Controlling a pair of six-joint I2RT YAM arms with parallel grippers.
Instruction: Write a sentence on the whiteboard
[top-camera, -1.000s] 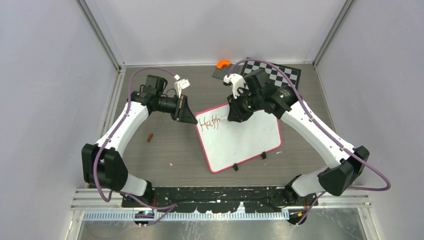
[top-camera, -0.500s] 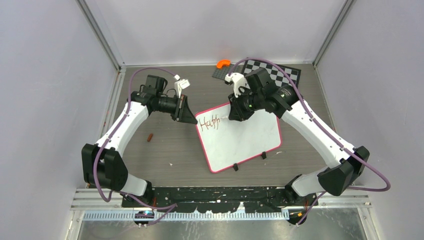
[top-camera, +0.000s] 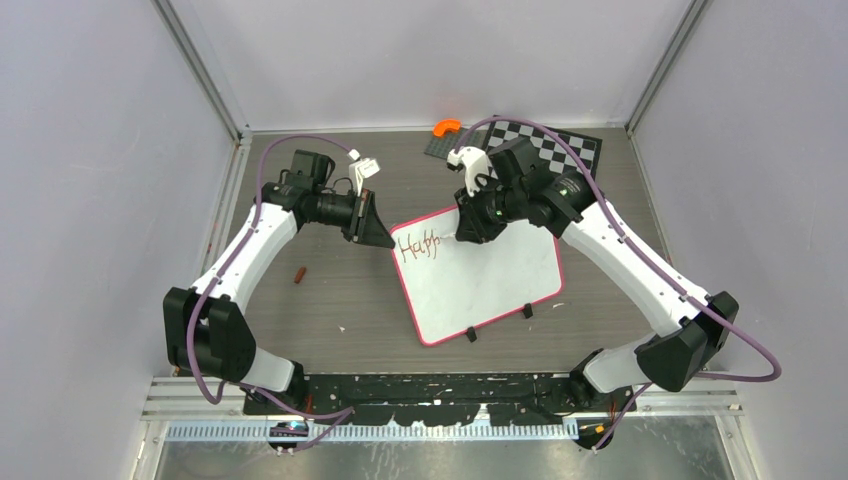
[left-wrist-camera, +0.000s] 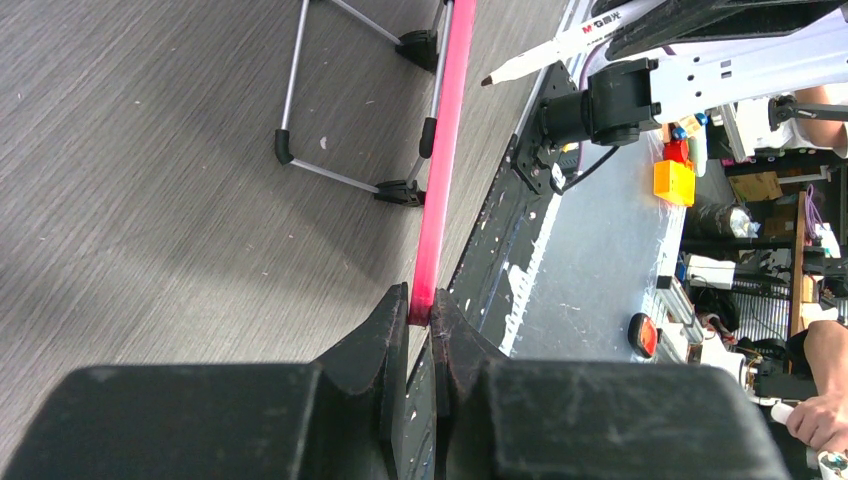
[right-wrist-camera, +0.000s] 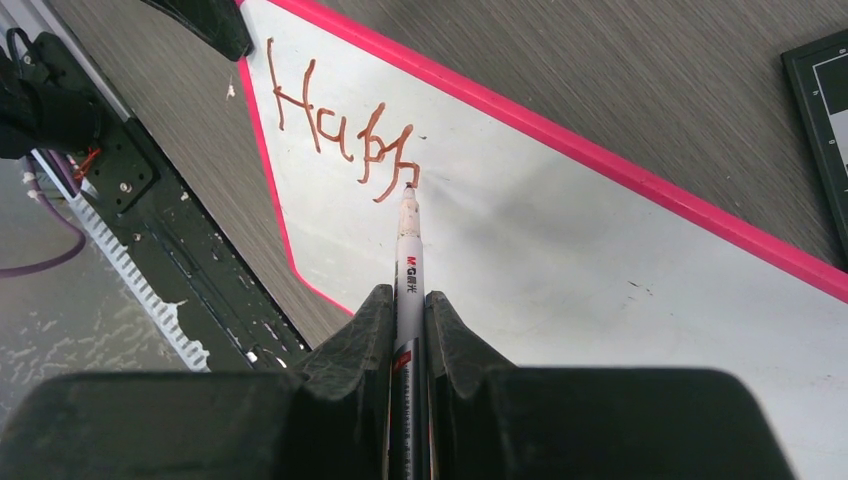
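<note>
at the far left a small red-brown piece lies on the grey table, well apart from everything else. to its right the left gripper is closed on the whiteboard, its two black fingers pinching the pink frame at the board's far-left corner. that wrist view looks along the frame edge, where thin metal legs with black tips stand on the table.

the whiteboard sits mid-table, turned askew. what it carries is the sentence, so far only "happ" in red-brown strokes, packed into the far-left corner just beside the left fingers. the surface to the right of the letters is plain white.

the right gripper is clamped on a white marker that points out past the fingertips. its tip sits at the foot of the last letter. whether it presses the board or hangs just off it, i cannot tell.

the board's near edge, with two black clip feet, faces the arm bases across a band of bare table. a wider stretch of table runs from its left edge to the left wall rail. its far-right corner is hidden under the right arm, near a checkered chessboard at the back edge, with an orange piece near the chessboard's left end.
</note>
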